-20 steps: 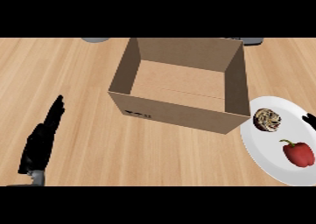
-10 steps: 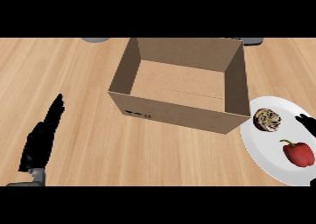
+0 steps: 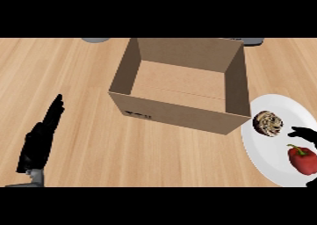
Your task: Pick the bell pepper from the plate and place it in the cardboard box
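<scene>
A red bell pepper [image 3: 303, 159] with a green stem lies on the white plate [image 3: 264, 151] at the right edge of the head view. Beside it on the plate sits a brown swirled pastry [image 3: 268, 123]. An open cardboard box [image 3: 180, 85] stands in the middle, empty inside. My right hand [image 3: 311, 135] comes in from the right edge, fingers spread, just above the pepper and apart from it. My left hand [image 3: 40, 139] rests at the lower left with straight fingers pointing up, holding nothing.
The wooden counter [image 3: 63, 70] spreads around the box. A grey round object [image 3: 95, 39] shows at the top edge left of the box, and another grey object [image 3: 250, 41] at the top right behind it.
My right hand has come further in over the plate from the right edge, closer to the pepper. The left hand and box are unmoved, but the plate has shifted slightly.
</scene>
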Robot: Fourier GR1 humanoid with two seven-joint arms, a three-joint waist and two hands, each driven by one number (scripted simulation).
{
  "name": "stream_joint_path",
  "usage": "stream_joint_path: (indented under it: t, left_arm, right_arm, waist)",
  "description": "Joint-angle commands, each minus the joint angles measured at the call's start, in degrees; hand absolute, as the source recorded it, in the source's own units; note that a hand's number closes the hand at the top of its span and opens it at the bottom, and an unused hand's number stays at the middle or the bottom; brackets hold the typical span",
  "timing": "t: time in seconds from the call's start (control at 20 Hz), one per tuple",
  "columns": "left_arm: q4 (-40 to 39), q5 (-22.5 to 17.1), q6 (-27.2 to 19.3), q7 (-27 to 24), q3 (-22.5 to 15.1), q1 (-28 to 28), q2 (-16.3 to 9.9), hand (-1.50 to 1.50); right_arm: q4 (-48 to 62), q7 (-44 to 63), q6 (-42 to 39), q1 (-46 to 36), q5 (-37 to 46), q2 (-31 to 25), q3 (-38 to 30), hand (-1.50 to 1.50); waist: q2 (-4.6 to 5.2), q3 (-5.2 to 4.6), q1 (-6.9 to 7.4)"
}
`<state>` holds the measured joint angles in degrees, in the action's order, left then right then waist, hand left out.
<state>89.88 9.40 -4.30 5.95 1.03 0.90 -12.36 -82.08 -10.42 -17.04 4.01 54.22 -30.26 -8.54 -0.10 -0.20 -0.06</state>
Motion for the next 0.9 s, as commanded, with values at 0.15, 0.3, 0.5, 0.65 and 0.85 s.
stream_joint_path:
  t: [0.15,0.3,0.5,0.65,0.85]
  left_arm:
    - [0.6,-0.4,1.1,-3.1,1.1,3.6,0.1,0.0]
    - [-1.0,1.2,-0.6,-0.3,1.5,-1.2,0.7,0.0]
    - [6.9,0.8,1.5,5.2,-0.8,1.4,1.5,0.0]
    - [-3.2,0.2,1.8,-1.2,2.2,-3.4,0.2,0.0]
    - [-0.8,1.1,2.9,-1.9,-1.8,-3.1,1.7,0.0]
  right_arm:
    - [1.3,-2.9,13.3,0.0,5.7,1.8,-0.6,1.5]
    - [1.7,-4.4,14.4,-2.1,5.3,0.7,-2.7,1.5]
    - [0.9,-4.4,16.1,-3.8,5.6,2.4,-2.9,1.5]
    - [8.9,-11.5,13.9,-13.3,5.1,0.1,0.5,1.5]
    - [14.9,-20.0,5.2,-24.9,3.0,-5.3,3.4,1.5]
  waist:
    - [0.06,0.22,0.22]
    - [0.08,0.21,0.02]
    - [0.01,0.23,0.32]
    - [0.47,0.26,1.23]
    - [2.07,0.48,7.65]
